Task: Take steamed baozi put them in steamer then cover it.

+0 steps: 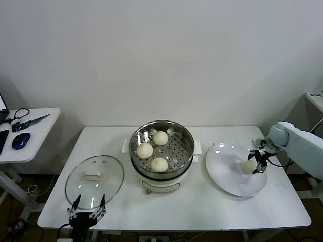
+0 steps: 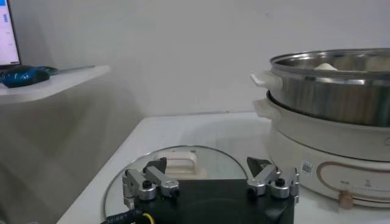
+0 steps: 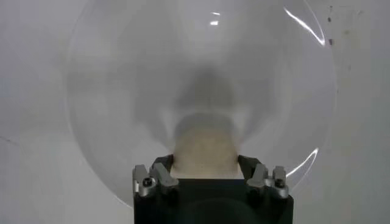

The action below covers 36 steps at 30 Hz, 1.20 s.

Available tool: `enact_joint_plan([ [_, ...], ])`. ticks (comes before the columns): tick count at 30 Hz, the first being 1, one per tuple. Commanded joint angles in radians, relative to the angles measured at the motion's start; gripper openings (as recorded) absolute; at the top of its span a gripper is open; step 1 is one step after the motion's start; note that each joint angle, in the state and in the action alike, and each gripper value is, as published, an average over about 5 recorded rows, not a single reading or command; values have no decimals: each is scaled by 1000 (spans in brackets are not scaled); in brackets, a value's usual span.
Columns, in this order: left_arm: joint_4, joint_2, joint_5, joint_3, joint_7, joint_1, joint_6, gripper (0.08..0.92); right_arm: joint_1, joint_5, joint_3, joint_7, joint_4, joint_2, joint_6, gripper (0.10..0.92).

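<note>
Head view: three buns (image 1: 159, 164) already in the steamer (image 1: 187, 149) at mid-table; fourth bun (image 1: 249, 166) on the white plate (image 1: 227, 174) near the right edge, with the right gripper (image 1: 259, 162) down over it, fingers either side. Steamer well off toward the left from there. Lid (image 1: 94, 181) flat near the front left corner, left gripper (image 1: 87, 205) hovering at the front edge just beside it, spread wide, holding nothing.

Left wrist view: open fingers (image 2: 145, 182) apart over the lid's rim (image 2: 155, 153), white handle (image 2: 181, 163) just beyond; steamer (image 2: 341, 103) alongside.

Right wrist view: bun (image 3: 205, 149) between the open fingers (image 3: 159, 178), not yet pinched, plate (image 3: 122, 91) beneath. Round, so no long axis to mind; right arm plainly nearer.
</note>
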Motion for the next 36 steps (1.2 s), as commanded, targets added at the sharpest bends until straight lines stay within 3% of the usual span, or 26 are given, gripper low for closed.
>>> enact_joint_plan([
  [1,0,0,1,0,0,0,0,823,71,23,-59,-3,38,-12,-17,676],
  [4,-2,0,1,0,-1,1,-1,823,253,106,-223,-4,110,-31,-34,647],
  [11,-8,2,1,1,-1,-2,2,823,921,487,-755,-11,384,51,-127,638],
  [16,-18,13,-1,3,-1,4,1,823,1151,766,-793,17,596,158,-236,644],
  [19,-20,17,-3,2,0,2,3,823,1155,859,-740,65,693,206,-296,645],
  [27,-32,25,-10,6,3,-8,11,823,927,845,-653,208,770,292,-385,645],
  [36,-28,29,-17,-1,2,-9,7,823,657,691,-605,293,661,345,-434,645],
])
